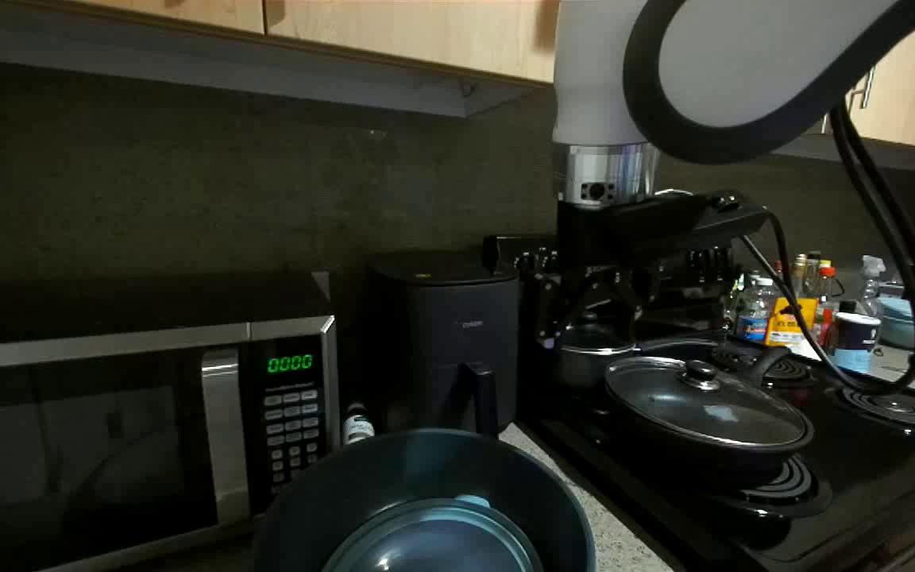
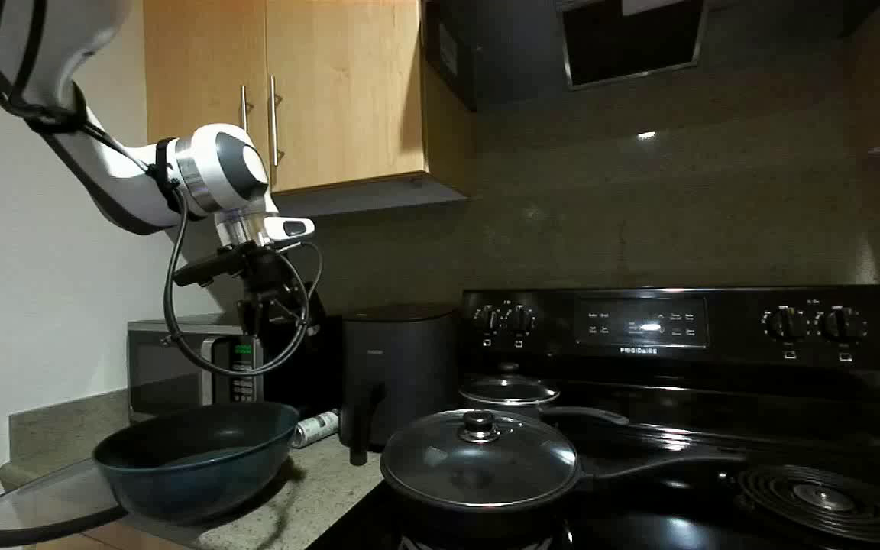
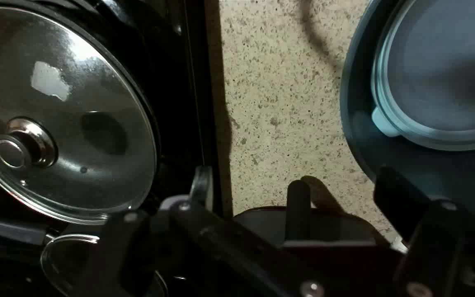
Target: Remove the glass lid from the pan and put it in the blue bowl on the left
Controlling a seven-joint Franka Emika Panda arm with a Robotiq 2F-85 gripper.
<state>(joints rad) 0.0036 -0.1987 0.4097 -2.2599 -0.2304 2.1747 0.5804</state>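
Note:
The round glass lid with a dark knob sits on the black pan in both exterior views: lid [image 1: 743, 409], pan [image 1: 688, 461]; lid [image 2: 440, 462], pan [image 2: 486, 523]. The lid also shows at the left of the wrist view [image 3: 97, 177]. The blue bowl [image 2: 195, 489] stands on the counter left of the stove; it also shows in an exterior view [image 1: 426, 443] and in the wrist view [image 3: 353, 119]. A lighter blue round piece lies inside it. My gripper [image 3: 299, 189] is open and empty, raised above the counter between pan and bowl, apart from both [image 1: 588, 326] [image 2: 278, 321].
A smaller lidded pot [image 2: 512, 391] stands behind the pan. The pan handle [image 2: 669, 462] points right. A black air fryer [image 1: 442, 342] with a protruding handle and a microwave [image 1: 92, 445] stand at the back. A flat clear lid [image 2: 50, 504] with dark rim is beside the bowl.

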